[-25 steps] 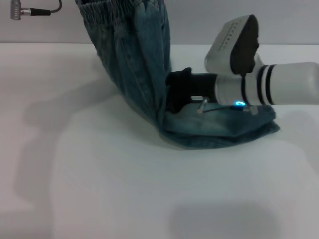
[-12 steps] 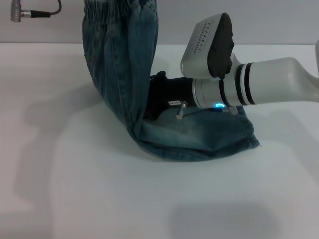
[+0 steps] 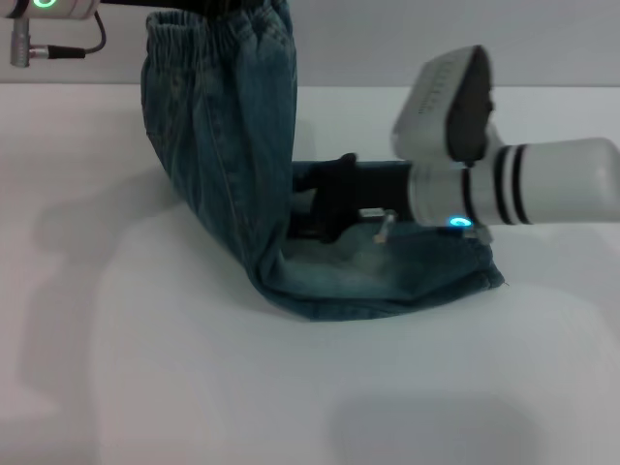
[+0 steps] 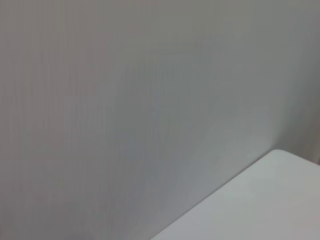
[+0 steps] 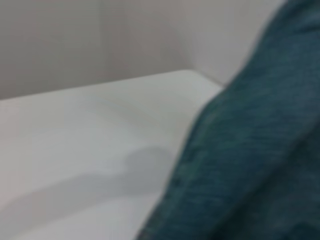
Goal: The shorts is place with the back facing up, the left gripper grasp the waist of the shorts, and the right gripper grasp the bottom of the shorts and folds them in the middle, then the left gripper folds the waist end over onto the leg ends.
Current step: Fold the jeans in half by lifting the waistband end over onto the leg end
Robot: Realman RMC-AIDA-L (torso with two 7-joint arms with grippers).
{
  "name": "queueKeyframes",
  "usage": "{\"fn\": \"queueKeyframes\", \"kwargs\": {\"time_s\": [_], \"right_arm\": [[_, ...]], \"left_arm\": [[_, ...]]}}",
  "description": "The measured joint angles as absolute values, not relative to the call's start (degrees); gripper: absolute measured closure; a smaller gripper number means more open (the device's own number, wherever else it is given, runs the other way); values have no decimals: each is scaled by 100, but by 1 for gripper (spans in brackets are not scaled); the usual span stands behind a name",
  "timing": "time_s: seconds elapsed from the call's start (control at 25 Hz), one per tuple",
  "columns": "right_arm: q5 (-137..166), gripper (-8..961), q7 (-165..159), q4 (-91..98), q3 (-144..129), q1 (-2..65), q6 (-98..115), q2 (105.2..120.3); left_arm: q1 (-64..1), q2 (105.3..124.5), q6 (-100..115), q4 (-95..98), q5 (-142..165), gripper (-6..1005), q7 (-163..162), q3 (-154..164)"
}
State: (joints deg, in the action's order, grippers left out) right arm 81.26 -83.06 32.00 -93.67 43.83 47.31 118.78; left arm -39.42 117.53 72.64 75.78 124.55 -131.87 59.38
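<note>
The blue denim shorts (image 3: pixel 218 155) hang bent in an L. The elastic waist (image 3: pixel 215 34) is lifted to the top of the head view, where my left gripper (image 3: pixel 184 8) grips it at the frame's edge. The leg ends (image 3: pixel 407 276) lie flat on the white table (image 3: pixel 145 368). My right gripper (image 3: pixel 315 203) reaches in from the right, low over the leg ends, its tip against the inside of the hanging denim. Denim (image 5: pixel 250 165) fills the right side of the right wrist view. No cloth appears in the left wrist view.
A grey cable plug (image 3: pixel 29 44) hangs beside the left arm at the upper left. A grey wall (image 4: pixel 125 100) backs the table, and one corner of the table (image 4: pixel 270 195) shows in the left wrist view.
The lifted waist has shifted left and the hanging denim has swung with it. My right arm pushed left, dragging the leg ends along, then drew back right.
</note>
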Motion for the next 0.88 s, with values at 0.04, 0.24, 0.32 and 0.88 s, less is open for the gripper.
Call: {"fn": "queueKeyframes", "kwargs": {"time_s": [0.04,0.24,0.32,0.88], "right_arm": [[8127,425,-8270,3291,-9241,4246,4731,11877],[8135,425,-8217,3503,-8628,3786,4765,11860],[8128,425,-8193,3594,-8287,3600,4727,11861],[6658,426,-6473,2749,-5533,3317,4537,11857]], "left_arm": [[-3935,11752,7262,7564,12454,928,-13174,5938],[-3908,11750,7252,7450,12454,929,-13095,5934],[-3908,11750,7255,7410,12454,928,-13091,5956],[-3940,11807,7239,7329,12138,919,-13133,6821]]}}
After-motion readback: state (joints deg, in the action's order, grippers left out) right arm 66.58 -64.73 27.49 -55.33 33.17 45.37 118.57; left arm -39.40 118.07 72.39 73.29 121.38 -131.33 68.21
